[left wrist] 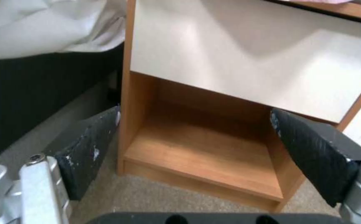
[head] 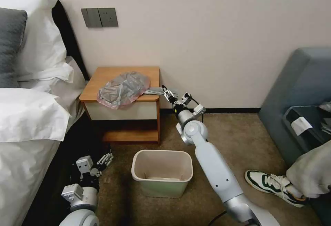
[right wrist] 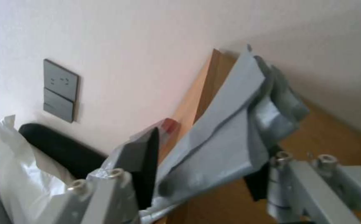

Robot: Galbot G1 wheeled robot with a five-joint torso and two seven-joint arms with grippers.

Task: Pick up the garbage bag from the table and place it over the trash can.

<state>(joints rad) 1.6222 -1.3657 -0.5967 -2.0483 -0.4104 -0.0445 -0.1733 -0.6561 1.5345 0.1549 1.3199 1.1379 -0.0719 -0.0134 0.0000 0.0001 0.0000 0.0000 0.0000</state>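
The garbage bag (head: 122, 90) lies crumpled on the table (head: 113, 72), grey and translucent with a pinkish rim hanging over the front edge. Its folded grey end sticks out past the table's right edge. My right gripper (head: 166, 91) is at that edge. In the right wrist view the folded end runs between the fingers (right wrist: 147, 165) of the right gripper (right wrist: 211, 149), which stand apart around it. The trash can (head: 162, 186) stands on the carpet in front of the table. My left gripper (head: 105, 158) hangs low beside the bed, open (left wrist: 195, 113), facing the table's low shelf (left wrist: 197, 149).
A bed (head: 27, 115) with white linen borders the table on the left. A grey armchair (head: 303, 81) stands at the right, with a person's leg and a white shoe (head: 272, 184) on the carpet before it. A wall switch (head: 100, 17) is above the table.
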